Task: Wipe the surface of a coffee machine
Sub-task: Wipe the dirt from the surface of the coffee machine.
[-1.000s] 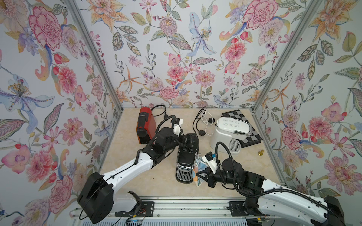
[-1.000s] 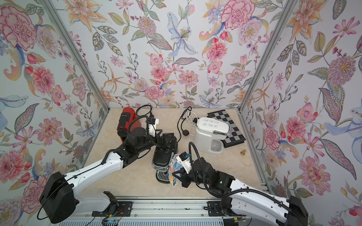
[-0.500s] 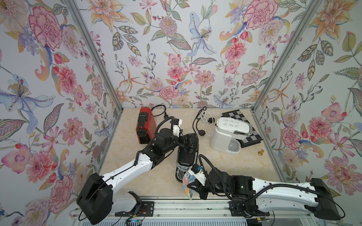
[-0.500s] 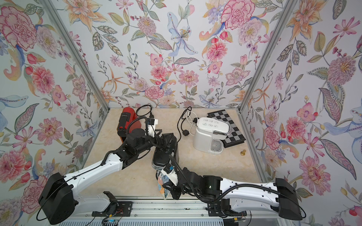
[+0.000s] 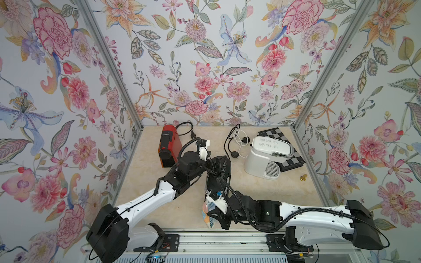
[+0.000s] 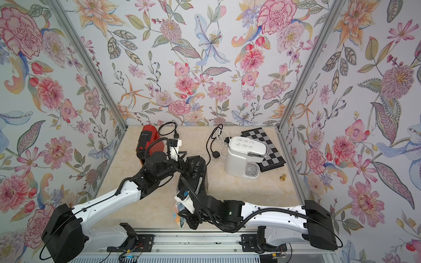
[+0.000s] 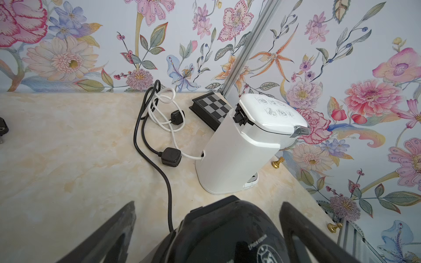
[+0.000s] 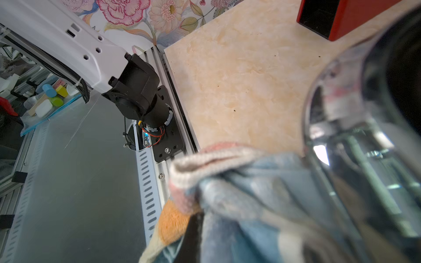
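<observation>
Left wrist view is showing the black coffee machine (image 7: 227, 234) sitting between the widely spread fingers of the left tool (image 7: 207, 206), which is straddling its top without clearly pressing it. In both top views it is standing mid-desk (image 5: 155, 205), between a red machine (image 5: 169, 145) and a white machine (image 5: 262, 159). The right tool (image 5: 215, 219) is clenching a colourful cloth (image 5: 207, 214) at the low front of the black coffee machine, near the desk's front edge. For a good wipe, I am thinking the right arm should be pressing the cloth flat and sliding slowly, while the left tool is bracing the body against tipping. Whether the cloth is touching the shiny trim (image 8: 341, 136), I cannot tell.
</observation>
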Tool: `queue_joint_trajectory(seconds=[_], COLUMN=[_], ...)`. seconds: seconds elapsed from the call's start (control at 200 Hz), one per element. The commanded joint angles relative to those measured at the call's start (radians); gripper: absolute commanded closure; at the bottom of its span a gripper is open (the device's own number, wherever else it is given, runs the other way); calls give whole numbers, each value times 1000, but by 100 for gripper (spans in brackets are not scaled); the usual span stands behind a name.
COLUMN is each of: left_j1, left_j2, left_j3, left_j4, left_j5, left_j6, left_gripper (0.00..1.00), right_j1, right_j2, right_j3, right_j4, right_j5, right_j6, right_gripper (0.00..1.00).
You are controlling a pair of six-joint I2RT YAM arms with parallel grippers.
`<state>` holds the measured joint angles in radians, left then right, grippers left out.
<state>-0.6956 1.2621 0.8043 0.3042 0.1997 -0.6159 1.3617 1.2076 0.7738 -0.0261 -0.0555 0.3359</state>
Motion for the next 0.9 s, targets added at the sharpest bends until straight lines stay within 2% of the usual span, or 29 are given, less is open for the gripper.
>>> queue_joint_trajectory(seconds=[0.0, 0.25, 0.42, 0.68, 0.896], left_j1=[-13, -10, -8, -4, -4], left_j2=[23, 2, 2, 11, 20], left_j3=[-65, -77, -77, -71, -63], left_j4=[-174, -176, -176, -170, -170], left_j5=[27, 24, 29, 36, 40], left_j6=[21, 19, 21, 20, 22], left_gripper=[1, 1, 1, 1, 1], right_j1=[-28, -62, -52, -38, -42], right_j2=[34, 120, 119, 72, -38], right_j3=[61, 111, 123, 104, 16], right_j4=[86, 132, 160, 155, 147], right_j5=[-16, -100, -129, -79, -23], right_j6=[-44, -52, -49, -25, 43], right_gripper=[100, 100, 100, 100, 100])
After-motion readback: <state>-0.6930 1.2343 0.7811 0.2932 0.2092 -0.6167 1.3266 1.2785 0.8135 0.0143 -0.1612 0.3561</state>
